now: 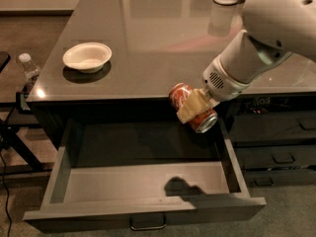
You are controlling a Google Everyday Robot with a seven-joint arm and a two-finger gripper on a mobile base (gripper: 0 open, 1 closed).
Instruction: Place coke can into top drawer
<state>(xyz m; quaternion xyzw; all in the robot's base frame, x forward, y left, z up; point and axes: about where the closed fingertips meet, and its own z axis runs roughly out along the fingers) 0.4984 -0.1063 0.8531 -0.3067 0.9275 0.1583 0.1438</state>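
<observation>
I have the end effector [191, 110] clenched around the middle of the coke can [180, 96], one pale finger [193, 104] lying across its red side. The can hangs tilted, silver end down and toward me, just off the front edge of the tabletop [158, 43] and above the right rear of the open top drawer [123, 180]. I judge it a light, thin-walled, slick thing that dents under hard squeezing, so a mid-body hold with modest force suits it. The white bowl [87, 57] sits well apart.
</observation>
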